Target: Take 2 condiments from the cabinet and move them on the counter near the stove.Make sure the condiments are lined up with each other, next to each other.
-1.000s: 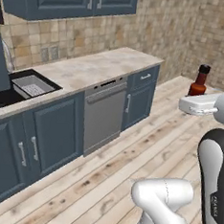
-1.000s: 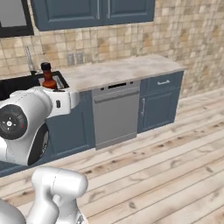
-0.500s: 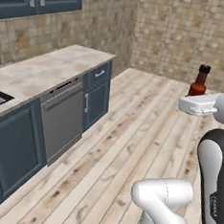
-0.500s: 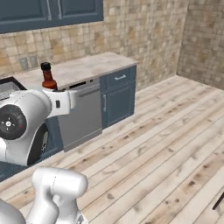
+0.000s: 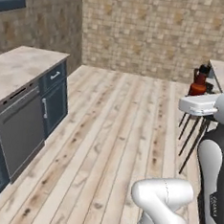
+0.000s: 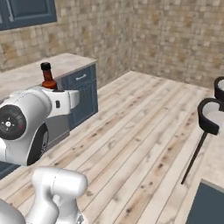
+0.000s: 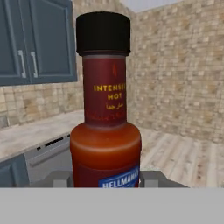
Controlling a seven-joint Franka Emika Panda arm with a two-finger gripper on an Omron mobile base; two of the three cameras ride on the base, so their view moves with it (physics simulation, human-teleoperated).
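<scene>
Glossy white rounded arm (image 6: 30,127) segments, a dark round joint cap, black seams.

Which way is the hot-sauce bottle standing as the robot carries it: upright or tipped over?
Upright. The hot-sauce bottle stands vertical in the hand view, black cap on top, and its neck rises straight above the arm in the left base view.

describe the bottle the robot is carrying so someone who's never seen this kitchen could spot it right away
Find the white robot arm over the wood plank floor; at its hand, the gripper holds the hot-sauce bottle upright. It is slim and red-orange with a dark red neck label in yellow lettering and a black cap, the lone bottle among the dark bar stools and blue-grey cupboards.
</scene>
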